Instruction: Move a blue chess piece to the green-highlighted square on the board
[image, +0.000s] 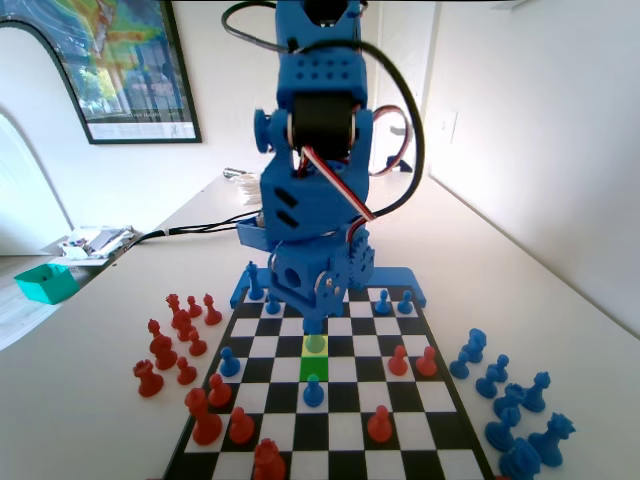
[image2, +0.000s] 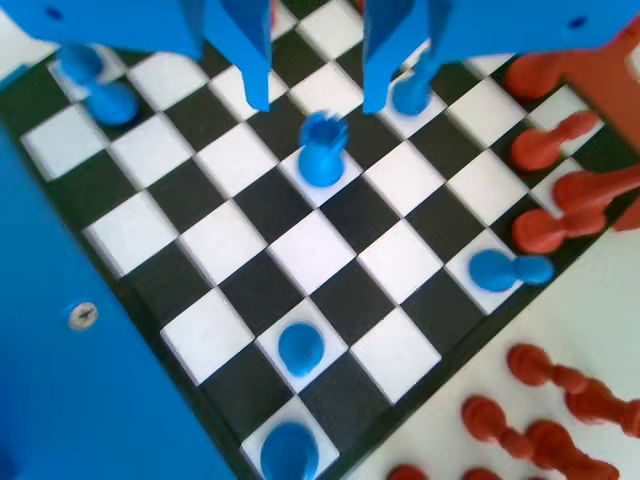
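A small blue chess piece (image: 316, 343), tinted green, stands on a pale yellow-green square of the board (image: 347, 432). The green-highlighted square (image: 314, 368) lies directly in front of it, one square nearer the camera, and is bare. My gripper (image: 313, 322) hangs straight over the piece. In the wrist view the gripper (image2: 320, 98) is open, and the blue piece (image2: 322, 150) stands just beyond the gap between the two fingertips, untouched. Its top looks notched there.
Another blue pawn (image: 313, 392) stands on the square just nearer than the green one. Red pieces (image: 380, 425) and blue pawns (image: 229, 362) are scattered over the board. Captured red pieces (image: 175, 340) crowd the table on the left, blue ones (image: 510, 400) on the right.
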